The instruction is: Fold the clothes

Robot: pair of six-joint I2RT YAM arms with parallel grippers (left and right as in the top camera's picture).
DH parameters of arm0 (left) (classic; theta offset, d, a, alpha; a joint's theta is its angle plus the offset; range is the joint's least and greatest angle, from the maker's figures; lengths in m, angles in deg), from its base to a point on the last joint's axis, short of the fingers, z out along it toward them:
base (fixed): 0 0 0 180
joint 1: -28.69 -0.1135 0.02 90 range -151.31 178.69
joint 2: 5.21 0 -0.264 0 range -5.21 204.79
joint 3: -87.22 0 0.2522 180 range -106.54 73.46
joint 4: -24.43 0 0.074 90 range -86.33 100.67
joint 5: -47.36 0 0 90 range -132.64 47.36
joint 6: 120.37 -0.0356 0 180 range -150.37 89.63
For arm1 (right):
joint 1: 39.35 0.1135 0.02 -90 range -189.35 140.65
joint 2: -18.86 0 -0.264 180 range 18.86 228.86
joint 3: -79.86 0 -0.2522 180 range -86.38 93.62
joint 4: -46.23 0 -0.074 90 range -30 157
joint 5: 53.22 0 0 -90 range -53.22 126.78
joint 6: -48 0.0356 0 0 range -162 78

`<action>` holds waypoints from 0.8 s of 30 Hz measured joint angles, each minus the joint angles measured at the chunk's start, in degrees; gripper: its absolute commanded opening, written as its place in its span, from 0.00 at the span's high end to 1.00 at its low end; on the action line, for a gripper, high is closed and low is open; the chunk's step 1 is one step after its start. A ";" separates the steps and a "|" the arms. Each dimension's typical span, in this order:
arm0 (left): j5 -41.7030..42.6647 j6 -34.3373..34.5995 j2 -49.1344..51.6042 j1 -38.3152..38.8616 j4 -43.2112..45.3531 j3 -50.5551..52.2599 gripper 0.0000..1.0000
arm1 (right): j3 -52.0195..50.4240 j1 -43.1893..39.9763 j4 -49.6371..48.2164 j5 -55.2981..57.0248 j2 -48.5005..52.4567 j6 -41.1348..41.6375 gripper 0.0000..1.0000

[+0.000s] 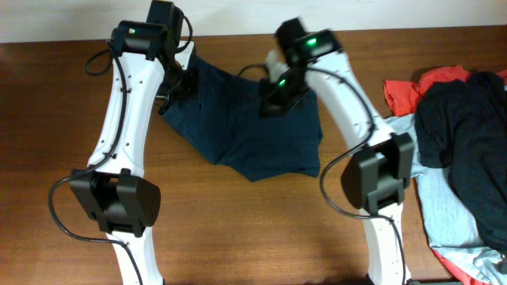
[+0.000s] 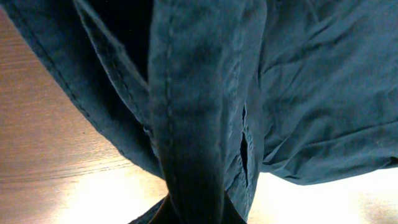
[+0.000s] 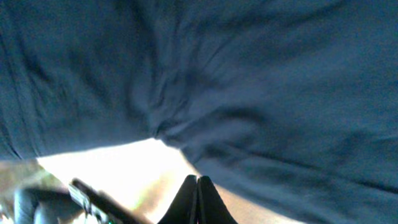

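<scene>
Shorts [image 1: 253, 134] lie spread but crumpled at far side of bench [image 1: 238, 229]; no fold made yet. My left fingers [image 1: 179, 85] clamped on waistband [image 2: 186, 93]. My right fingers [image 3: 198, 196] pressed tight together above the middle of the shorts, grip unclear. All folding left.

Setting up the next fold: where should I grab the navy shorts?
Probably the far edge of the shorts, near each outer corner, coming from above: the left end is raised, while the far right corner lies flat on the table.
</scene>
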 measured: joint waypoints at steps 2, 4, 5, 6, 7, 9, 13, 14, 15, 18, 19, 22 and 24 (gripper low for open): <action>0.00 0.00 0.00 0.00 0.00 0.00 1.00 | -1.16 2.38 0.28 -0.33 0.11 -0.68 0.96; 0.00 0.00 0.00 0.00 0.00 -0.02 1.00 | -2.27 4.63 0.33 -0.48 0.11 -1.22 0.96; 0.00 0.00 0.00 0.00 0.00 0.00 1.00 | -2.80 5.79 0.26 -0.59 0.11 -1.46 0.96; 0.00 0.00 0.00 0.00 0.00 0.00 1.00 | -3.28 6.80 -0.20 -0.63 0.11 -1.60 0.96; 0.00 0.00 0.00 0.00 0.00 0.00 1.00 | -3.78 7.72 -0.81 -0.72 0.11 -1.64 0.96; 0.00 0.00 0.00 0.00 0.00 0.00 1.00 | -5.11 9.33 -2.10 -0.79 0.11 -1.73 0.96; 0.00 0.00 0.00 0.00 -0.02 0.00 1.00 | -9.05 11.37 -4.52 -0.79 0.13 -1.84 0.96; 0.00 0.00 0.00 0.00 -0.02 0.00 1.00 | -10.21 11.76 -5.31 -0.79 0.13 -1.88 0.96; 0.00 0.00 0.00 0.00 -0.02 0.00 1.00 | -11.58 12.15 -6.62 -0.76 0.13 -1.84 0.96; 0.00 0.00 0.00 0.00 -0.02 0.00 1.00 | -15.69 12.96 -11.72 -0.79 0.13 -1.88 0.96; 0.00 0.00 0.00 0.00 -0.02 0.00 1.00 | -17.20 13.22 -14.01 -0.76 0.13 -1.92 0.96; -0.02 0.00 0.00 0.00 -0.02 0.00 1.00 | -22.14 14.12 -21.92 -0.74 0.13 -1.90 0.96; -0.04 0.00 0.00 0.00 -0.04 0.00 1.00 | -25.66 14.67 -28.02 -0.48 0.13 -1.88 0.96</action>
